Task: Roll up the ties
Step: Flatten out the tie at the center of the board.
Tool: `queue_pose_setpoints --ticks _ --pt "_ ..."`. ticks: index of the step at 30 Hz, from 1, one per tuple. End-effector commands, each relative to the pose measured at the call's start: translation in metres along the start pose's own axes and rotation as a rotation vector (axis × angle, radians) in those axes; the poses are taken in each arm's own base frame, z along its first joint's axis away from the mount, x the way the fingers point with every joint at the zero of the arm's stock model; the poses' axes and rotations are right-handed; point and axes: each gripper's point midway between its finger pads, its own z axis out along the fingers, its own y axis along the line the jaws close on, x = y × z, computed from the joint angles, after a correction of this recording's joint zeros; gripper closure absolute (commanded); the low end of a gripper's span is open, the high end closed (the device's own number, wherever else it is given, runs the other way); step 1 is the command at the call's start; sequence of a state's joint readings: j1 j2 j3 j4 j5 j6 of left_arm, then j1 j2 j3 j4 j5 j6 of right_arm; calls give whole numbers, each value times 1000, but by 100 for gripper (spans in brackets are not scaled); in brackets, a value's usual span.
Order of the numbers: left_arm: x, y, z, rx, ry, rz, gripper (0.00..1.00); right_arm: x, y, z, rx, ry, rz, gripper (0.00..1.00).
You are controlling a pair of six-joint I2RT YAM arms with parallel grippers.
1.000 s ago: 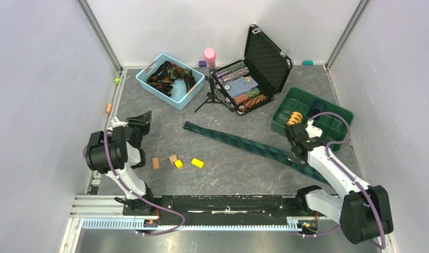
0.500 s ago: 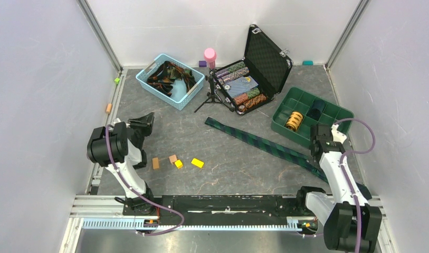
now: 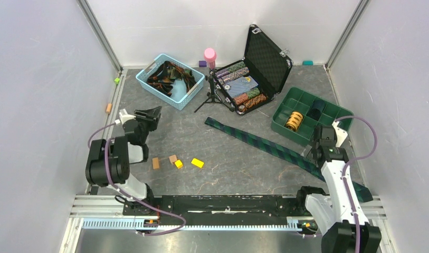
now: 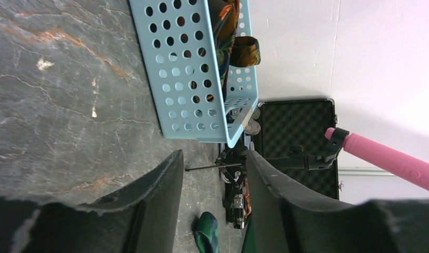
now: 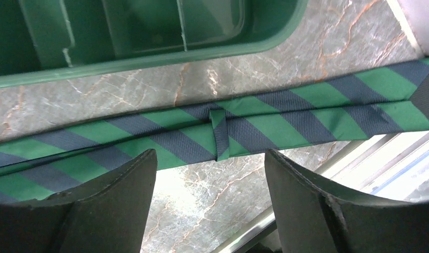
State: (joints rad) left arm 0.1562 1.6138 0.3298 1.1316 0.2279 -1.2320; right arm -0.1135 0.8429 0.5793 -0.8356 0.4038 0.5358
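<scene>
I am hovering my right gripper point(image 5: 209, 158), released, above the striped tie point(image 5: 286, 118) lying flat on the table point(image 5: 212, 203) beside the green tray point(image 5: 149, 58). My left gripper point(image 4: 215, 168) is gaping empty. Pinching mid-length risks bunching, not rolling.

Striped tie point(image 3: 254, 139) midsection hidden under right arm point(image 3: 339, 171), basket ties point(image 3: 170, 74) indistinct

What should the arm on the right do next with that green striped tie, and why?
Probably shift the right tool to the near end of the tie and pinch there. The tie lies flat and unrolled. The tool hangs open above a stretch partway along it, holding nothing, and rolling starts from an end.
</scene>
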Motion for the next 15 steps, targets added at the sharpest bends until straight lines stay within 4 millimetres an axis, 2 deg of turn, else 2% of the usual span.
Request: queue_pose_setpoints --ticks 1,3,4,6,11,15 --pt "7 7 2 -117 36 112 43 -40 12 -18 -79 -130 17 19" --pt "17 1 2 -135 67 165 40 -51 28 -25 -172 -167 5 17" --pt "24 -3 2 -138 86 199 39 -55 43 -29 -255 -182 -10 17" --pt "47 -13 2 -124 144 255 39 -55 65 -35 -377 -177 -10 18" --pt "109 -25 -3 -49 312 394 40 -46 113 -54 -593 -148 -111 22" --pt "141 -16 7 -40 485 434 40 -26 154 -74 -731 -125 -248 21"
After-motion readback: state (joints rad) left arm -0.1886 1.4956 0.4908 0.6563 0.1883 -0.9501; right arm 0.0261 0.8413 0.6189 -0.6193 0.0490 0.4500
